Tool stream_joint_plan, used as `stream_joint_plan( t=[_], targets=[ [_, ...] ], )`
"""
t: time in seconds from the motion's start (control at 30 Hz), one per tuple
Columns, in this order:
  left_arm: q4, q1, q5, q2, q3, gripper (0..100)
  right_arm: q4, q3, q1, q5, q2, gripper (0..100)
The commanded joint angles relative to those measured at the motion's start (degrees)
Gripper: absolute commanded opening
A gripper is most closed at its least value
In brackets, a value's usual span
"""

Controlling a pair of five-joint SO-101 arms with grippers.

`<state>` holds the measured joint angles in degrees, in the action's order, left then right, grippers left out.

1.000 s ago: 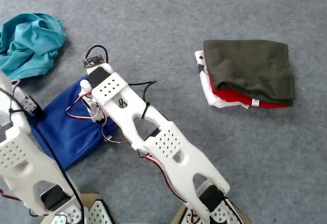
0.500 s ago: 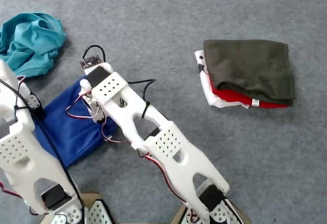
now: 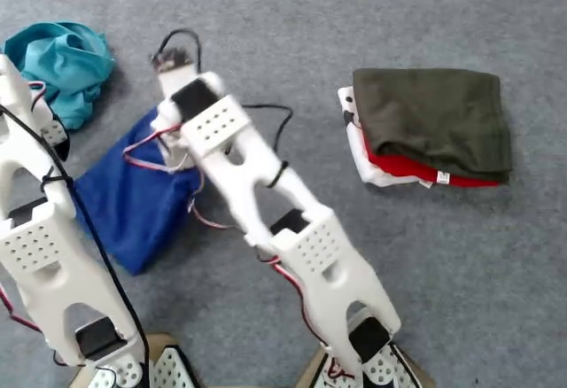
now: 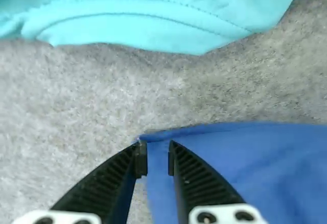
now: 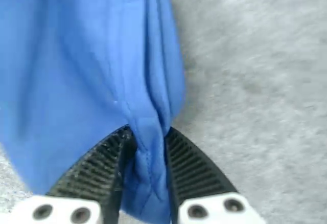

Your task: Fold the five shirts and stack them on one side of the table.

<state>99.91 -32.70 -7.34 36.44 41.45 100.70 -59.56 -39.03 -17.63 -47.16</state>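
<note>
— Grey cloth table [image 3: 266, 34]: where's your blue shirt [image 3: 133, 206]?
— Lying near its left side. Your left gripper [image 4: 153, 158] hovers over one corner; your right gripper [image 5: 145, 150] clamps a bunched edge.
— Handling?
— Limp, light; I'd say grip corners, or it sags.

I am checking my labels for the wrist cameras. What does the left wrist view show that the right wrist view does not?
Left wrist view, not the right: the crumpled turquoise fabric shirt, and the left arm's jaws part open over a corner of the blue fabric shirt. Right wrist view, not the left: the right arm's jaws clamping a bunched fold of that shirt. Both: the blue shirt and the grey felt-like table cover.
</note>
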Motion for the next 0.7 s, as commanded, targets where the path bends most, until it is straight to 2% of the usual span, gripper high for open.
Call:
stream_joint_plan(
  t=[0.0,0.17,0.3,0.33,0.5,0.67],
  targets=[
    [0.9,0.7,-2.4,-3.3,2.5,9,0.4,-0.3,1.7,1.8,6.0,1.4],
    [0.9,-2.2,-2.4,-4.2,-6.1,12,0.2,3.6,1.6,1.7,4.1,1.4],
    [0.7,-3.0,-4.4,-4.0,-16.7,27,0.2,4.7,3.3,2.1,1.6,1.4],
    [0.4,-2.7,-4.6,-4.0,-18.5,28,0.2,4.7,3.9,2.2,1.0,1.4],
    [-4.2,-1.6,-4.7,-4.6,-22.9,28,0.2,4.7,4.8,4.1,-3.3,1.4],
    [-5.5,-1.5,-3.3,-4.6,-25.7,28,-1.6,4.1,5.4,4.2,-8.4,1.4]
  ],
)
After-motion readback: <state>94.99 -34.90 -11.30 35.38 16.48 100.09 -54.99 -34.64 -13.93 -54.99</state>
